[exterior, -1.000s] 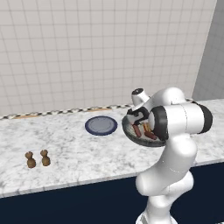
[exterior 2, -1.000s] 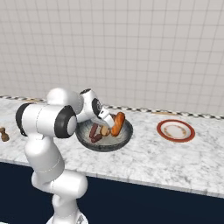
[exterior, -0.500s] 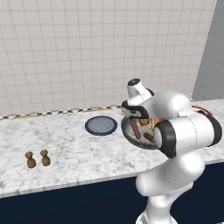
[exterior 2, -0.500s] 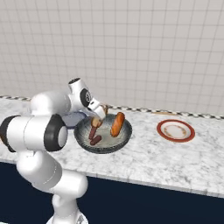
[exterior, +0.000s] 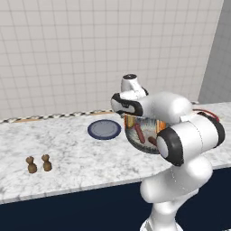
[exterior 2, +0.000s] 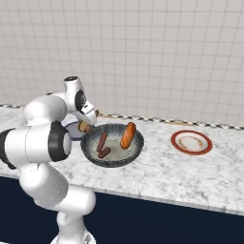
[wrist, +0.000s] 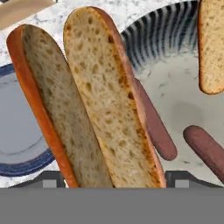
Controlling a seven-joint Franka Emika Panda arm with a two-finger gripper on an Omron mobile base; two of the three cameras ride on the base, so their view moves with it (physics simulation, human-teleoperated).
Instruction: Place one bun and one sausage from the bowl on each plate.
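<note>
Claw [wrist: 109, 186] clamped on one bun [wrist: 87, 100]; bowl [exterior 2: 112, 144] holds two sausages [exterior 2: 102, 142], one bun

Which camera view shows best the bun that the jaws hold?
The hand view: the split bun fills its middle, cut faces toward the camera, above the bowl and the blue plate. In the right base view a small brown piece shows beside the hand. In the left base view part of it shows just below the hand.

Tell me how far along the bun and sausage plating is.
Nothing plated yet: blue plate and red-rimmed plate are bare. In hand: one bun, lifted near the blue plate. Left: the other bun and two sausages in the bowl.
</note>
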